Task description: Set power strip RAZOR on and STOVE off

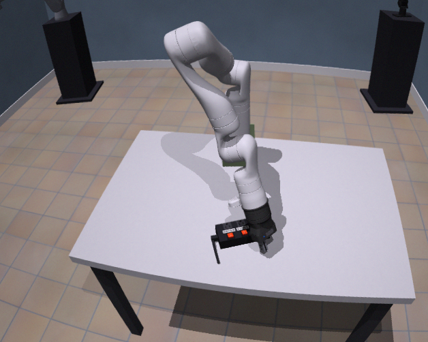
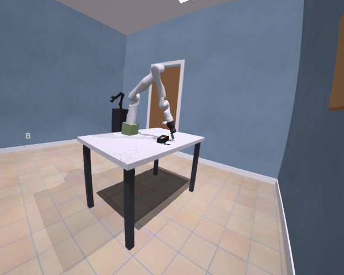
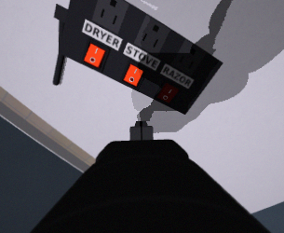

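Observation:
The black power strip [image 1: 235, 244] [image 2: 160, 141] [image 3: 71, 38] lies flat, switches up. The DRYER switch [image 1: 230, 235] [image 3: 94, 55] and STOVE switch [image 1: 244, 232] [image 3: 133, 75] are bright orange. The RAZOR switch [image 3: 168, 93] looks dark red, in shadow in the wrist view; the gripper hides it in the top view. Exact rocker tilts are hard to tell. My gripper [image 1: 264, 250] [image 2: 172, 138] [image 3: 141, 128] is shut and empty. Its fingertips are off the strip's switch-side edge near the RAZOR end, with no contact seen; their height is hard to judge.
A black cord-like bar [image 1: 215, 251] [image 3: 58, 71] sticks out from the strip's DRYER end, towards the front edge of the white table [image 1: 157, 258] [image 2: 110, 149]. The green arm base [image 2: 130, 129] stands at the back of the table.

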Controlling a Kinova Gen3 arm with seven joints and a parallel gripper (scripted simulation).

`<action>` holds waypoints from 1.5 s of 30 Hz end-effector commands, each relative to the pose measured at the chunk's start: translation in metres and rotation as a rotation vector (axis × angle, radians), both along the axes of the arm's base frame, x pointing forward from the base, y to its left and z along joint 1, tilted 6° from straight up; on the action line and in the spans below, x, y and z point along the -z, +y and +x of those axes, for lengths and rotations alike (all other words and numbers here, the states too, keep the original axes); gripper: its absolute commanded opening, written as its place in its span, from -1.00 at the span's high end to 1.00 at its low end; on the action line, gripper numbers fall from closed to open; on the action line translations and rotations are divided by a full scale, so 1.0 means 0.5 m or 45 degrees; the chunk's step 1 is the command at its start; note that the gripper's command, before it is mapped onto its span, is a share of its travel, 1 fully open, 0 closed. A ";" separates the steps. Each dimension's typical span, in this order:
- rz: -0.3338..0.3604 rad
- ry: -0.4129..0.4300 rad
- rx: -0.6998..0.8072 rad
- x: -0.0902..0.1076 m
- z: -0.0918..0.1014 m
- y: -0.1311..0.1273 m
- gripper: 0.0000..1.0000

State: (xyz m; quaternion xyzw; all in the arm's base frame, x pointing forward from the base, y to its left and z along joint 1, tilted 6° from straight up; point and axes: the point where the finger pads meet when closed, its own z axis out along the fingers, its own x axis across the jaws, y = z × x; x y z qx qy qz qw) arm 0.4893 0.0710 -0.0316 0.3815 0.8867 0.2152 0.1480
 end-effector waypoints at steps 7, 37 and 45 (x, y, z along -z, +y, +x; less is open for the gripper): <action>-0.002 -0.001 -0.001 -0.016 0.000 -0.001 1.00; -0.006 0.000 -0.003 -0.074 -0.006 -0.004 1.00; -0.005 -0.001 -0.002 -0.100 -0.009 -0.004 1.00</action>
